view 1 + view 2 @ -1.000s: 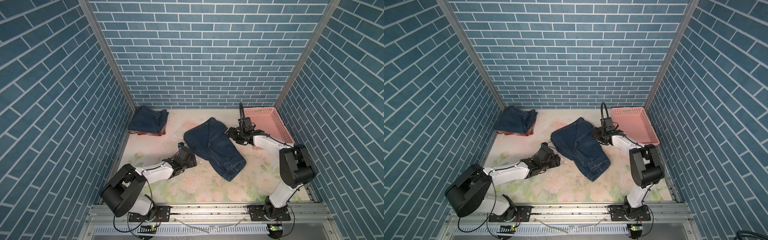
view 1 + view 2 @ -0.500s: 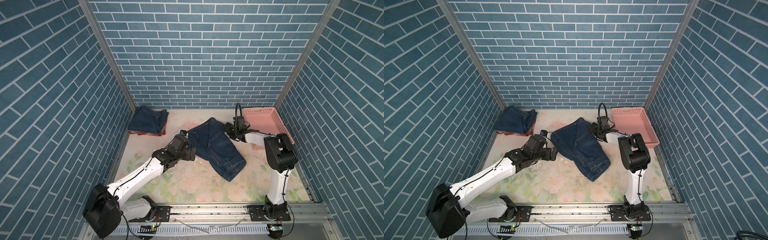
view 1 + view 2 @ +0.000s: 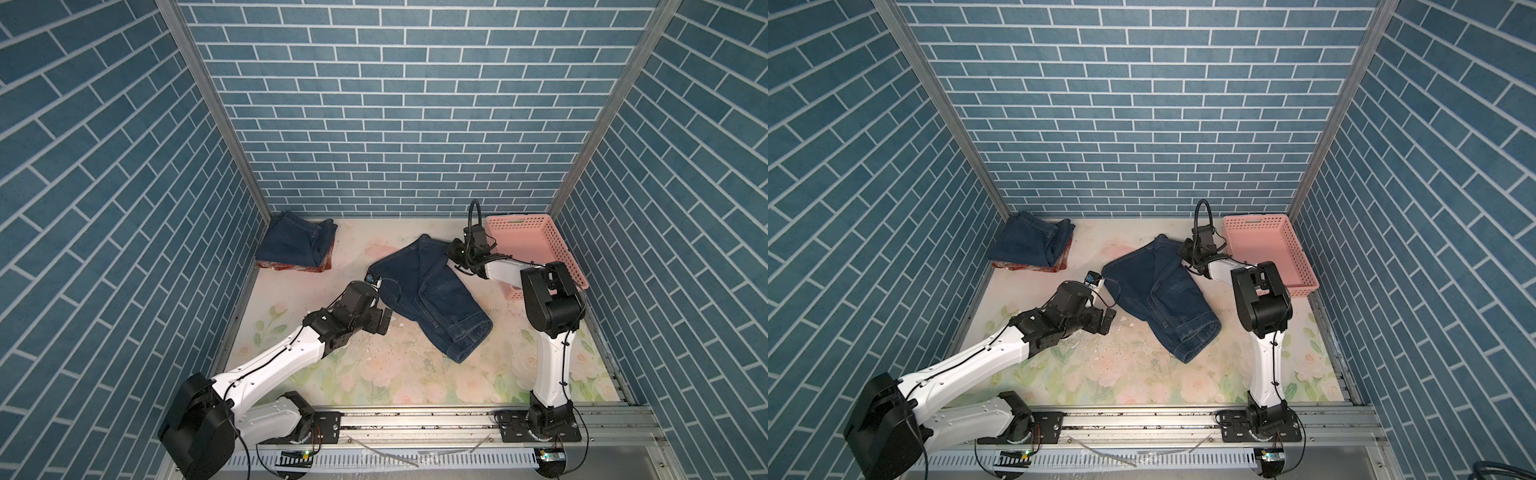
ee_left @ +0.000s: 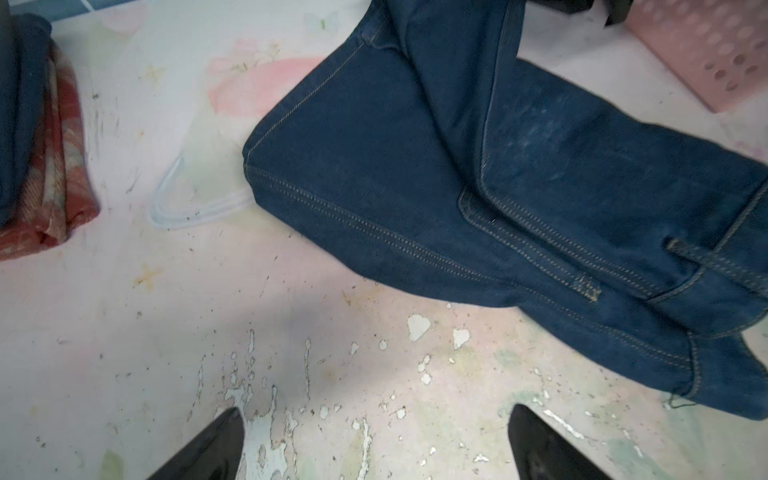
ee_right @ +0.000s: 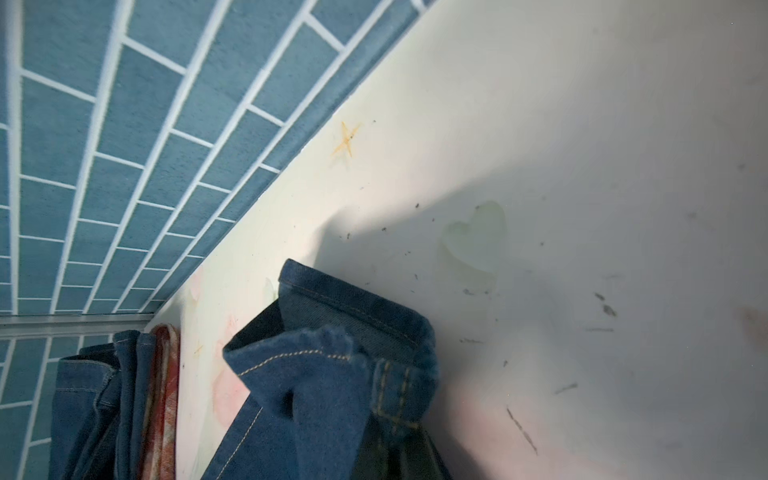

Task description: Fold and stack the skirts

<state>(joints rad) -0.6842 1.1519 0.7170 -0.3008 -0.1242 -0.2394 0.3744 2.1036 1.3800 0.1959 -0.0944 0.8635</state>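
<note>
A loose dark denim skirt (image 3: 428,291) lies crumpled mid-table, seen in both top views and close up in the left wrist view (image 4: 457,166). My left gripper (image 3: 384,320) hovers open just off its near-left edge, with bare table between the black fingertips (image 4: 216,440). My right gripper (image 3: 453,251) is at the skirt's far corner by the basket, shut on bunched denim (image 5: 332,395) that hides its jaws. At the back left a folded denim skirt (image 3: 297,241) rests on a folded plaid skirt (image 3: 291,266).
A pink perforated basket (image 3: 536,245) stands at the back right, close behind the right arm. Brick-patterned walls close in the back and both sides. The floral table cover (image 3: 395,374) is worn and flaked near the left gripper.
The right gripper slid left to the skirt's far corner and shut on it. The left arm rose by the skirt's near edge and its jaws opened wider.
</note>
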